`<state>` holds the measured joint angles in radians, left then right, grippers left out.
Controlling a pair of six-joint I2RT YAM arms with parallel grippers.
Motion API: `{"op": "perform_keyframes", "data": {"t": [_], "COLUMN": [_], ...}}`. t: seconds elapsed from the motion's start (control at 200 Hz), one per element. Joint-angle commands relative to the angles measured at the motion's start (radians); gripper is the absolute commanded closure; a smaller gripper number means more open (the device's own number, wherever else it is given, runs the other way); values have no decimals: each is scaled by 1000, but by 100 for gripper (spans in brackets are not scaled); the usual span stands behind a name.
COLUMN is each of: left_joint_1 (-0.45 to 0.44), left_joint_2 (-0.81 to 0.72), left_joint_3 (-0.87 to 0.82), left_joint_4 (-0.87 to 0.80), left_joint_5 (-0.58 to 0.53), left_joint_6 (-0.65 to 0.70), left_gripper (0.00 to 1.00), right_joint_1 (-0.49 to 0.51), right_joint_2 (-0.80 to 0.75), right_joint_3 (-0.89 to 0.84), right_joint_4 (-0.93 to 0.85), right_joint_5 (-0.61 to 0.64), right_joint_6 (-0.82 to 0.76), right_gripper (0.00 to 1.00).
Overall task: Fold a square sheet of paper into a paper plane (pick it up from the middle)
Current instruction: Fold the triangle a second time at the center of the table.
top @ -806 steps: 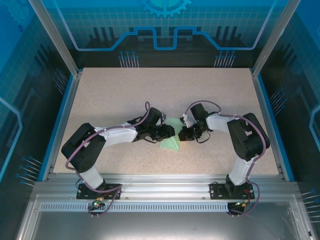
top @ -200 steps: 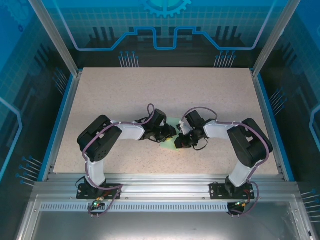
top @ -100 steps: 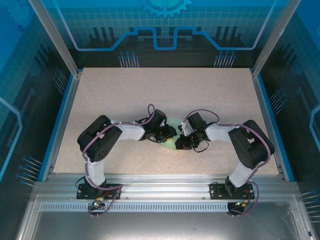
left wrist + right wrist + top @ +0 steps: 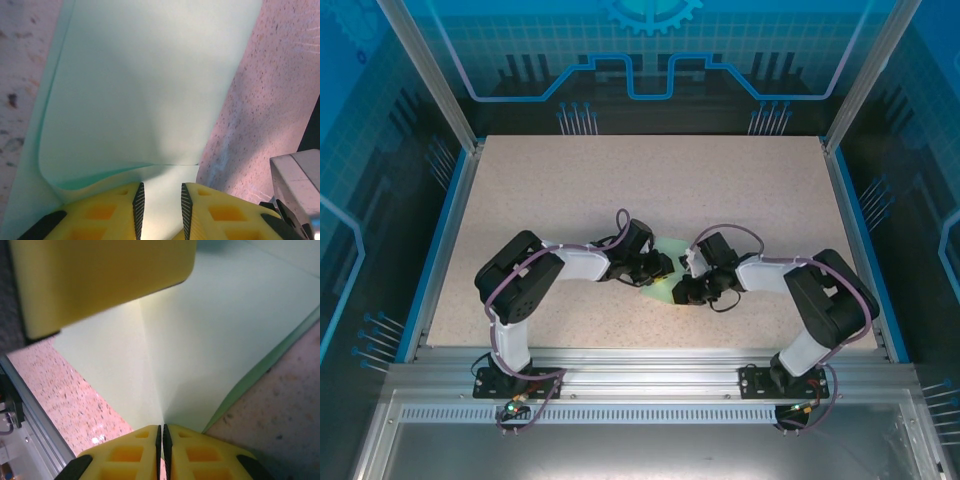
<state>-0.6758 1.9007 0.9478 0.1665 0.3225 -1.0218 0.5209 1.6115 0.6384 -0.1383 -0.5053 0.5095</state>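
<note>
Standing by the near rail, I saw both arms bent inward w/ their heads meeting mid-table. The L gripper had its yellow fingers a little apart, w/ a narrow gap btwn the black pads. Its tips were down on the paper plane and pale mint showed through the gap, but I could make out no pinch. The R gripper, just beside it, was closed to a hairline slit. A crease of the paper ran straight into that slit, so it looked nipped there.

From overhead the plane was mostly covered by the two heads, slivers of green peeking out on the far and near sides. The wrist cams gave more. The L cam had a broad smooth panel w/ a curled, bulging fold by the left finger, its far end cut off by the frame. The R cam had the crease, layered edges at right, and one L finger looming blurred over the sheet. A grey-white block at the L cam's edge was too cropped to identify. As for the plane's overall shape, I couldn't tell.
</note>
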Motion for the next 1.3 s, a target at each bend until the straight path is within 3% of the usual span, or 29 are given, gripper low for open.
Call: {"op": "perform_keyframes", "data": {"t": [0.0, 0.325, 0.565, 0.72, 1.135, 1.295], "left_joint_1": [8, 7, 9, 7, 7, 8], "left_joint_2": [23, 21, 20, 20, 20, 13], "left_joint_3": [-22, -23, -26, -23, -29, -22], "left_joint_4": [-25, -19, -9, -1, 16, 19], "left_joint_5": [-33, -24, -13, -4, 13, 19], "left_joint_6": [15, 19, 20, 20, 19, 21], "left_gripper": [70, 70, 70, 70, 70, 70], "right_joint_1": [29, 30, 29, 29, 39, 30], "right_joint_2": [-4, -77, -234, -272, -54, 39], "right_joint_3": [-54, -54, -40, -31, 49, -17], "right_joint_4": [-245, -281, -288, -223, -116, -71], "right_joint_5": [51, 53, 59, 30, 21, 17], "right_joint_6": [19, 59, 121, 159, 183, 174], "right_gripper": [87, 87, 85, 82, 79, 85]}}
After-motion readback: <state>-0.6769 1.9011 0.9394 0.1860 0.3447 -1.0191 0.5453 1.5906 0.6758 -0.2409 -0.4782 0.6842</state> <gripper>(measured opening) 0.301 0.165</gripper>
